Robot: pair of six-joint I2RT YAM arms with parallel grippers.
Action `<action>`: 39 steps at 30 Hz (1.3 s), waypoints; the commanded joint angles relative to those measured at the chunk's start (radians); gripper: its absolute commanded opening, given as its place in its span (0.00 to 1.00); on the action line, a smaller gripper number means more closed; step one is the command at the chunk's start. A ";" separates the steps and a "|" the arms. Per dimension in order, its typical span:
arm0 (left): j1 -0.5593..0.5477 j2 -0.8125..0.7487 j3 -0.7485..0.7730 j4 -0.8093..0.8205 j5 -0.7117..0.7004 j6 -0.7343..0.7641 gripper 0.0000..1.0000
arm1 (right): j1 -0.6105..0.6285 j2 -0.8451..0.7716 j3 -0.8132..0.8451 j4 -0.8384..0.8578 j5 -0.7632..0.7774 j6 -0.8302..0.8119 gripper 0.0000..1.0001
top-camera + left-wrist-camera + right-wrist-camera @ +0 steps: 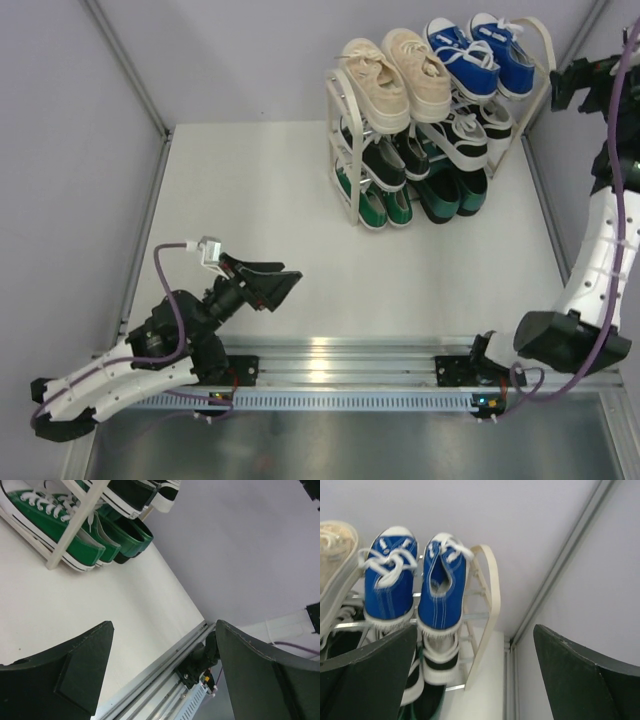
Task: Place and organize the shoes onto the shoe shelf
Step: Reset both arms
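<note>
Blue sneakers point(480, 55) sat on shelf point(350, 150) top tier beside cream pair point(395, 70); every tier looked full. My right claw point(475, 630) hung wide open, empty, near blue pair. Left claw point(272, 288) open, high over worktop point(260, 220), well clear of shelf: nothing left to carry, I judged.

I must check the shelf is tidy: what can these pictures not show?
Top view: lower pairs mostly hidden under the cream sneakers and blue sneakers.
Right wrist view: cream sneakers cut off by the left edge; shoes blurred.
Left wrist view: shoe shelf cut off by the top edge.
</note>
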 commanded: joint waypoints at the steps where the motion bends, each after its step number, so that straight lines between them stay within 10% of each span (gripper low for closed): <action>1: 0.000 -0.003 0.126 -0.135 -0.079 0.105 0.88 | -0.070 -0.151 -0.121 -0.132 -0.152 0.070 0.99; 6: 0.000 -0.020 0.216 -0.310 -0.191 0.156 0.89 | -0.136 -0.368 -0.337 -0.374 -0.147 -0.046 0.99; 16: 0.000 0.087 0.319 -0.484 -0.547 0.285 0.98 | -0.140 -0.785 -0.764 -0.334 0.049 0.036 0.99; 24: 0.000 0.164 0.306 -0.488 -0.555 0.372 0.98 | -0.140 -0.755 -0.801 -0.371 0.370 0.198 0.99; 39: 0.000 0.086 0.253 -0.496 -0.466 0.314 0.98 | -0.140 -0.727 -0.904 -0.319 0.358 0.191 0.99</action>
